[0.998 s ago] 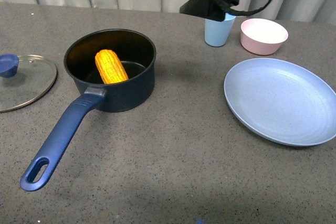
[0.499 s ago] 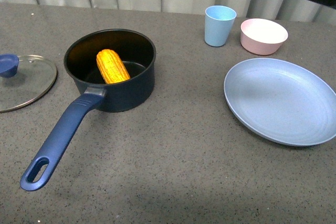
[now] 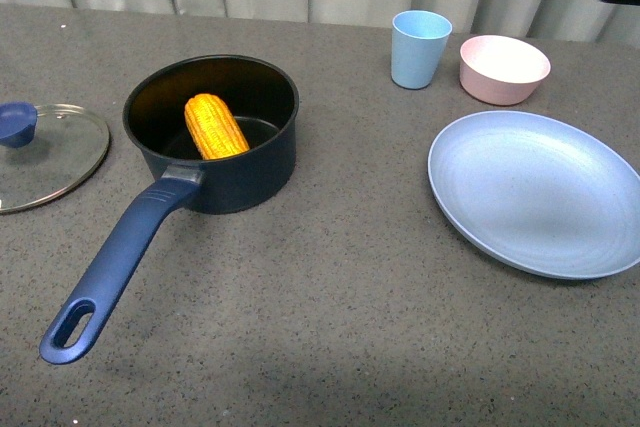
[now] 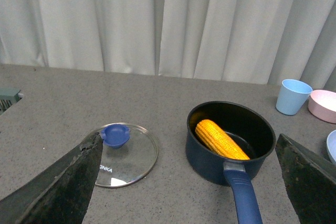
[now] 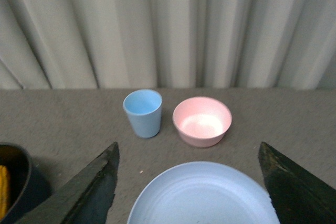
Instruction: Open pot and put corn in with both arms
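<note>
Nearest us in the front view is the pot's long blue handle point(image 3: 118, 265), oval hole at its near end; we judge it the stiff, sure place to take the pot point(image 3: 212, 130), which looks rigid and fairly heavy for a single claw. The pot stands open on the bench point(image 3: 330, 327) with the corn point(image 3: 215, 126) inside, leaning against the black inner wall, so the task reads as done. We judge the corn firm and light, its kernel rows giving some grip, best taken across its middle. The glass lid point(image 3: 50, 155) lies flat on the bench left of the pot, apart from it, blue knob point(image 3: 17, 123) up; it is breakable and slick, so the knob is the hold. Its left part is cut off in the front view. Right of the pot sits a blue plate point(image 3: 535, 192), its right rim cropped. Farther back stand a light blue cup point(image 3: 419, 49) and pink bowl point(image 3: 503, 69), close together. The left claw point(image 4: 189, 182) shows two spread fingers in its wrist view, holding nothing; the right claw point(image 5: 191, 192) likewise is spread and empty. In the front view only a dark scrap at the top right corner shows; we cannot tell what it is. The corn's lower end is hidden by the pot wall.
</note>
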`<state>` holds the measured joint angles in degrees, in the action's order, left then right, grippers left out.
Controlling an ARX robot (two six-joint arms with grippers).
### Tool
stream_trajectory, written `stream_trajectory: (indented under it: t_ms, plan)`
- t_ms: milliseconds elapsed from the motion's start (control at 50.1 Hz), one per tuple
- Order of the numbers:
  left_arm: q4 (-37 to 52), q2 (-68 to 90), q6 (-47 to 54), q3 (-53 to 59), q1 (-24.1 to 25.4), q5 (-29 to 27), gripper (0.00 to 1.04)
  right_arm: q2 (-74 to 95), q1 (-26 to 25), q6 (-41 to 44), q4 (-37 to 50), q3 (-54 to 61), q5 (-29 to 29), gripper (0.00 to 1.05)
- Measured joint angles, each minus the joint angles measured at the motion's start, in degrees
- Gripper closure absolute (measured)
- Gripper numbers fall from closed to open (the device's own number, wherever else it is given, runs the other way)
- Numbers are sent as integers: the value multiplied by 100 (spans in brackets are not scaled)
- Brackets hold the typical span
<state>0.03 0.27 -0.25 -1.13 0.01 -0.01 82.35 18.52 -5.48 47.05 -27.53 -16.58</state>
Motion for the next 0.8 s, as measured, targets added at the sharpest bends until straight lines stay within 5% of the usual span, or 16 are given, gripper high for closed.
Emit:
stream_trajectory:
  t_ms: [100,399,798]
  plan:
    - [0,-2,-2,0,0,-4,7,-450,-302,369,946,721,153,49]
    - [0,-2,-2,0,0,0,7,-1810,-925,538,675,1790,756,104]
    - [0,-4,-2,0,0,0,7,-3152,-1552,542,63,2553,1510,104]
